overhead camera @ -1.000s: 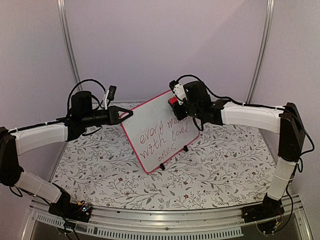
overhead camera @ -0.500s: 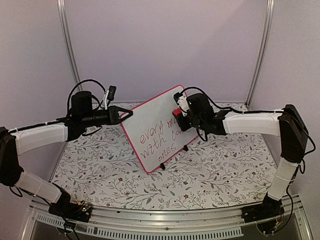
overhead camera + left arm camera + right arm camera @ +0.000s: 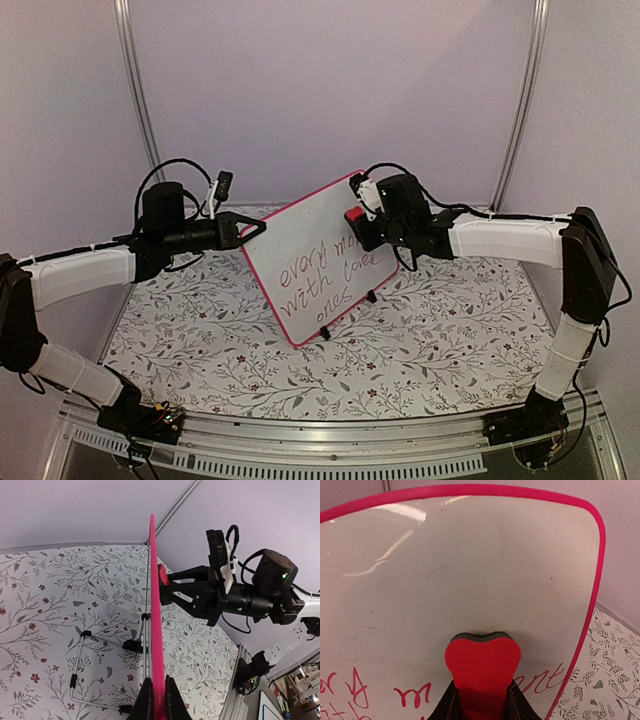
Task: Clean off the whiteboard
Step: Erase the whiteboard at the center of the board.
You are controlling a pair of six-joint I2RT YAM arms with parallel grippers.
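Just below my right tool [image 3: 482, 702], clamped on the eraser [image 3: 482, 665], sits the writing [image 3: 412, 696]: I'd drag down flat, pressing firmly (left tool [image 3: 159, 701] pinches the whiteboard [image 3: 155, 605] edge).

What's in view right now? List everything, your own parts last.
whiteboard: one, white with pink-red frame, standing tilted mid-table
handwriting: three lines, red, lower half of the board
eraser: one, red, against the board at the top line of writing
wire stand: one, silver with black feet, behind the board
table: one, floral cover, under everything
left hand: one, black, shut on the whiteboard's edge
right hand: one, black, shut on the eraser
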